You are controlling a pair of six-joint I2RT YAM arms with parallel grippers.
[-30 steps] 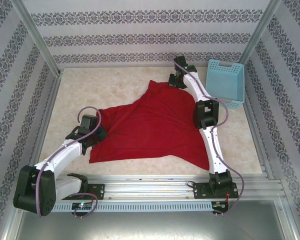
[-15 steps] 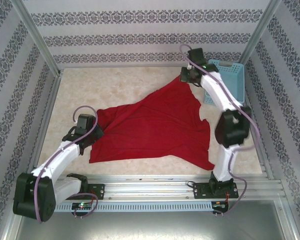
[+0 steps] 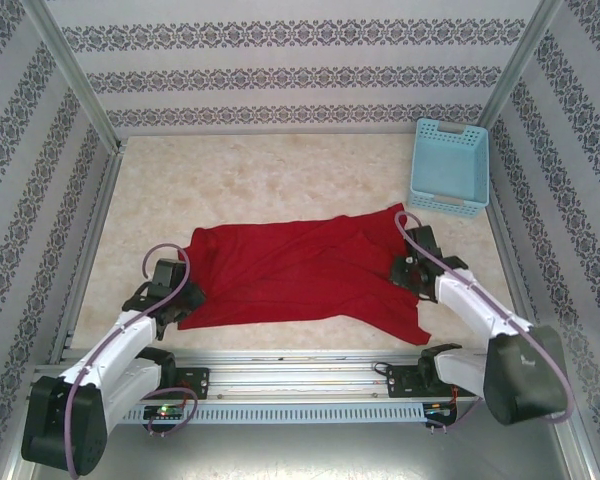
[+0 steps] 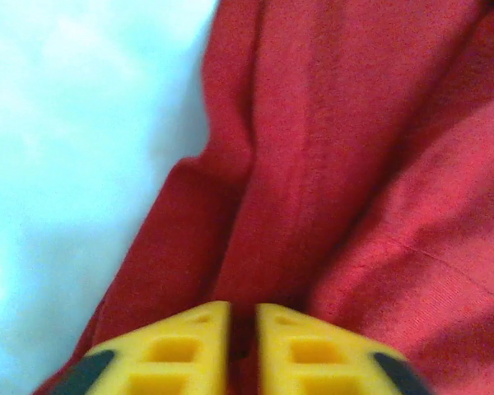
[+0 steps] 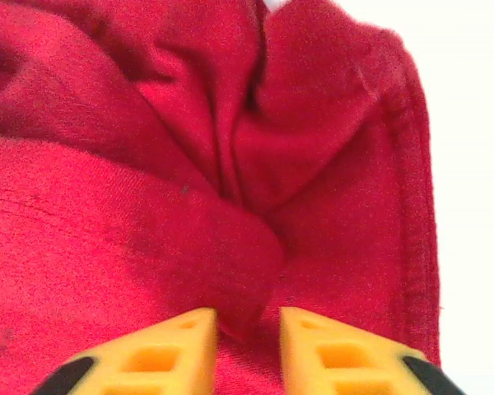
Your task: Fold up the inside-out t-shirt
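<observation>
Now the right gripper has swung back from beside the light blue plastic basket. The plain red cloth t-shirt lies doubled in a band across the table's near half. Both its jaws and the left gripper's are slightly parted around cloth, and I cannot tell whether they grip it. The first fold looks laid.

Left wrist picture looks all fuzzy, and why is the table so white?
Left wrist view: t-shirt soft and blurry up close, table washed out pale. Right wrist view: cloth sharper, table glaring white at the right. Top view: even light, everything crisp but the moving right arm.
</observation>
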